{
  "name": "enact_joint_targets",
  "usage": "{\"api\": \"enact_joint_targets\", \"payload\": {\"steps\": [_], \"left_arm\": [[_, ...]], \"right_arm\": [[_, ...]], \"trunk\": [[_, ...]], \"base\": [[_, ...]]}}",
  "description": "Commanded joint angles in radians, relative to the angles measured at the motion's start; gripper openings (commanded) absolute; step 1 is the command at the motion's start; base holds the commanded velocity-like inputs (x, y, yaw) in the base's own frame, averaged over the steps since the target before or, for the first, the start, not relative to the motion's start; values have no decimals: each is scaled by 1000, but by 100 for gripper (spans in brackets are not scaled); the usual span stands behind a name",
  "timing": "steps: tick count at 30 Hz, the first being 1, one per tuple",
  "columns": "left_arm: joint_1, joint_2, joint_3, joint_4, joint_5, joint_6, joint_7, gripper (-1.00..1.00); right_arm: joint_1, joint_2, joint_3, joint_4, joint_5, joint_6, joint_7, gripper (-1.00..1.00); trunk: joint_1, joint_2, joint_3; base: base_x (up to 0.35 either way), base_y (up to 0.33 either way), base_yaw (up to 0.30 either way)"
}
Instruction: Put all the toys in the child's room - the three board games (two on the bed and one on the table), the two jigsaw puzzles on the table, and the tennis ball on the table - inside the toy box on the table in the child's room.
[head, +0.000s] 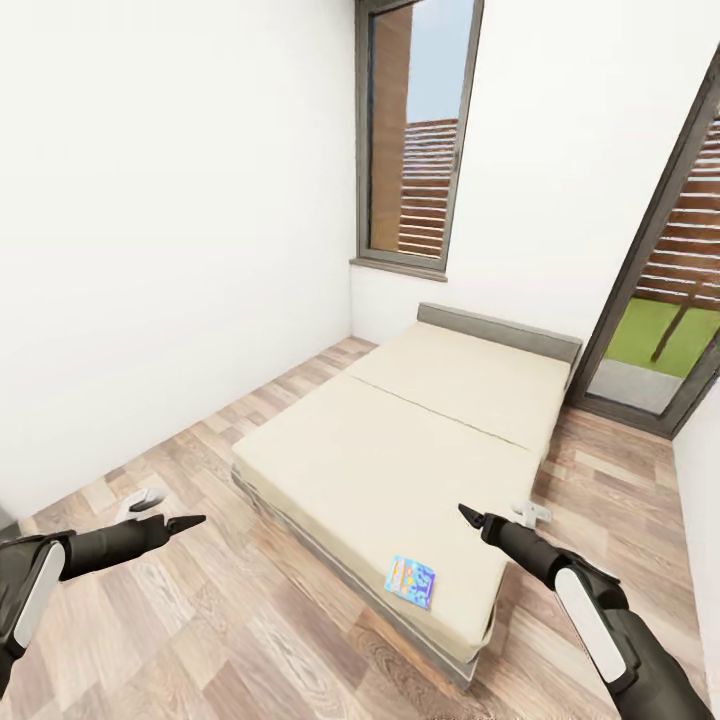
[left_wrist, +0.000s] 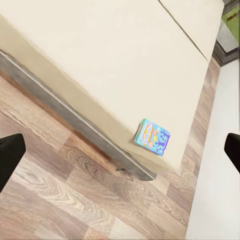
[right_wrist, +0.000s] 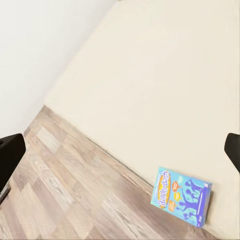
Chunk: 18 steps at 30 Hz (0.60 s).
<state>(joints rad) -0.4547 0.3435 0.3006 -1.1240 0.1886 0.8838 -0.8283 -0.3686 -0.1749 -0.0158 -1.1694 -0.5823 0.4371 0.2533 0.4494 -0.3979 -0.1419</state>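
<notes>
1. Lying flat on the cream mattress of the bed (head: 400, 440), close to its near corner: one blue board game (head: 410, 581), the box face printed in orange and dark blue.
2. Seen between the two arms in the head view, nearer the right gripper (head: 468, 514) than the left gripper (head: 190, 521), and lower in the picture than both tips.
3. Held out over the wooden floor (head: 200, 620) to the left of the bed, well apart from the box: the left gripper, dark and tapering to a point in the head view.
4. In the left wrist view, black fingertips (left_wrist: 10, 155) at the two opposite edges of the picture, so jaws spread wide with nothing between them; board game (left_wrist: 152, 137) ahead on the mattress edge, beside the grey bed frame.
5. Held above the near right part of the mattress, near the box but not touching it: the right gripper.
6. In the right wrist view, black fingertips (right_wrist: 10, 155) likewise at opposite edges, jaws wide apart and empty; board game (right_wrist: 182, 196) ahead, just inside the mattress edge where it meets the floor.
7. Behind the bed: a white wall (head: 150, 250) with a tall window (head: 415, 130), and a glass door (head: 660, 300) at the right showing grass outside.
</notes>
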Motion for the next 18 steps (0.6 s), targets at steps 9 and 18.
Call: {"api": "enact_joint_targets", "payload": {"steps": [9,18], "left_arm": [[0,0,0,0,0,4,-3,100],[-1,0,1,2,0,4,-3,100]], "right_arm": [[-1,0,-21,10,-5,8,8,100],[-1,1,-22,11,-5,8,8,100]], "trunk": [[1,-2,4],[1,-2,10]], "base": [[0,0,-280],[0,52,-280]]}}
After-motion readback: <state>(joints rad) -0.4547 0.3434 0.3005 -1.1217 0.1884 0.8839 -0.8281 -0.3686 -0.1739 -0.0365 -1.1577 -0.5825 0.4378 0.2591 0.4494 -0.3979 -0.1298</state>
